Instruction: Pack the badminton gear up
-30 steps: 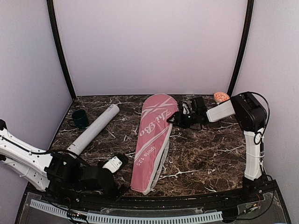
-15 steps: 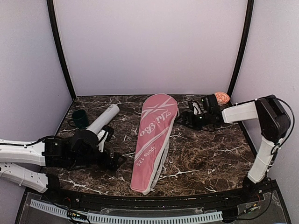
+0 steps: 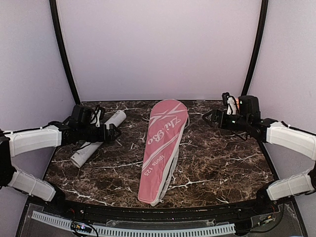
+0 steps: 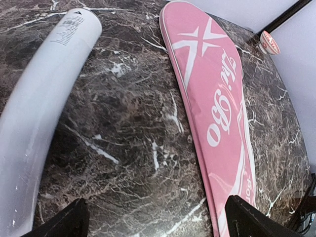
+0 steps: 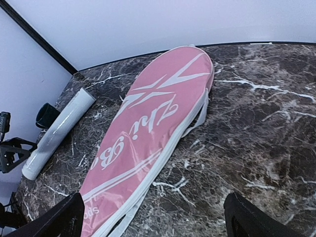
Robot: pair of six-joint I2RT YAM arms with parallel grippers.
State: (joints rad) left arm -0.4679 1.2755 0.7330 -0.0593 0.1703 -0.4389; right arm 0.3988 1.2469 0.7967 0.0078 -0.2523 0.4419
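Observation:
The large pink racket-shaped cover [image 3: 163, 145] lies closed along the middle of the marble table, wide end at the back; it also shows in the left wrist view [image 4: 212, 89] and the right wrist view [image 5: 148, 133]. The long pale grey tube [image 3: 83, 154] lies at the back left, its middle hidden under my left arm. My left gripper [image 3: 111, 132] hovers open beside the tube [image 4: 44, 89], with only bare table between its fingers. At the back right, my right gripper [image 3: 210, 117] stands open and empty, apart from the cover's right edge.
A small dark green cup [image 5: 47, 114] stands in the back left corner past the tube [image 5: 59, 133]. An orange-patterned bowl [image 4: 270, 42] sits in the back right corner, mostly hidden behind my right arm in the top view. Dark marble table [image 3: 212, 163] shows right of the cover.
My left arm has swung from the front edge up to the back left over the tube. My right gripper has opened wide and drawn back to the right, away from the cover.

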